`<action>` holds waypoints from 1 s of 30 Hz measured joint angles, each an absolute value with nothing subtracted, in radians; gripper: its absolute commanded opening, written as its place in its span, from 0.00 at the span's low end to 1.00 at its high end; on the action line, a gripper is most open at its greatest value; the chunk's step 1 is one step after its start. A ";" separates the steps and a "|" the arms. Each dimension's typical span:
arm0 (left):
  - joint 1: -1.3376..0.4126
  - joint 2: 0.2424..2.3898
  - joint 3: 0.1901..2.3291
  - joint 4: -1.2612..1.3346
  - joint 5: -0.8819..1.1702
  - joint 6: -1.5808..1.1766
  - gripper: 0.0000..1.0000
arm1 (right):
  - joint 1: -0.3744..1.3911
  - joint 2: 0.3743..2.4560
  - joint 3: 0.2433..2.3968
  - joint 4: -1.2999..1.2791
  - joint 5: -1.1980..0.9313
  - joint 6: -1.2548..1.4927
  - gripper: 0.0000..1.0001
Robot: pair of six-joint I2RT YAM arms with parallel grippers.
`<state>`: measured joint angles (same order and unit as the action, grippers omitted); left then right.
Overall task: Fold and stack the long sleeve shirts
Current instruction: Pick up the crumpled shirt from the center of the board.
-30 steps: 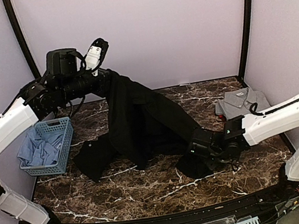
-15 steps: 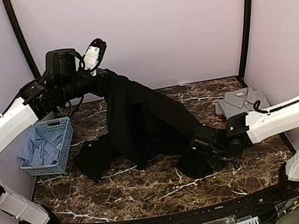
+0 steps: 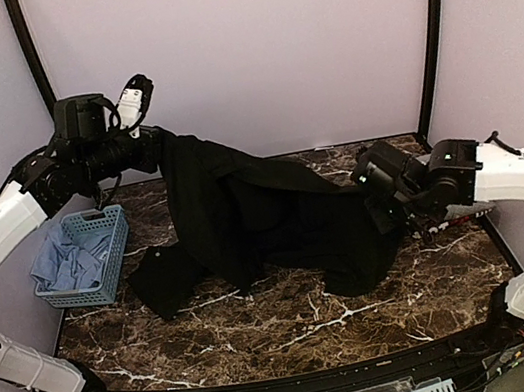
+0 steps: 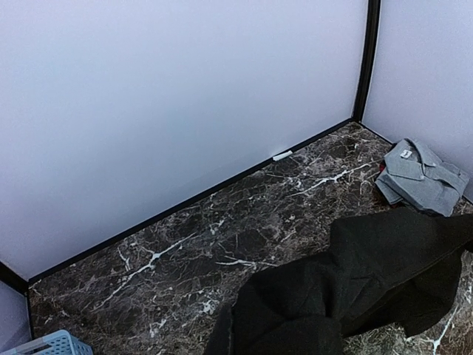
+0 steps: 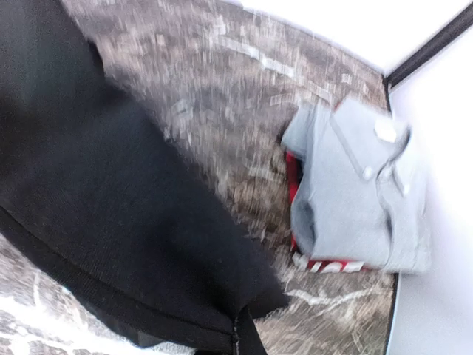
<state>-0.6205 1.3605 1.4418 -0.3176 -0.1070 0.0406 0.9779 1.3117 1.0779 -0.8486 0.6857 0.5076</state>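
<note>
Black shirt (image 3: 244, 209) hangs spread between the two claws, across the middle of the overhead view.

Left claw (image 3: 157, 145): upper left of the frame, raised high, fingers buried in cloth. The shirt hangs from it, so it is clamped on the fabric. Cannot tell which part of the garment it has.

Right claw (image 3: 383, 207): right of centre and lower, pinched together on an edge of the same shirt. In its wrist view a hem slants down from the left edge into the grip at the bottom of the frame.

Between the grips the cloth sags. Its lower folds and what looks like a sleeve lie on the counter (image 3: 265, 327), toward centre-left.

Grey shirt (image 5: 362, 185): folded, collar up, by the back right corner post. It sits on a red-edged shirt (image 5: 294, 174) with white lettering at one edge. The right arm hides this pile in the overhead view.

Basket (image 3: 94, 221): left of frame, blue cloth (image 3: 66, 263) inside.

Handling, my judgement:
- The black shirt is soft, limp and light, with no stiffness. It slumps wherever it is unsupported, and dark folds hide the seams.
- The matte weave looks unlikely to slip.
- Best holds are doubled cloth: hem corners or shoulder seams, taken as a matching pair so the body hangs flat.
- A single-layer pinch mid-panel would only bunch it.
</note>
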 measured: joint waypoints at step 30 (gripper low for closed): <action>-0.571 1.227 1.538 -0.364 0.030 -0.083 0.00 | 0.773 1.156 1.686 -0.791 0.491 0.114 0.00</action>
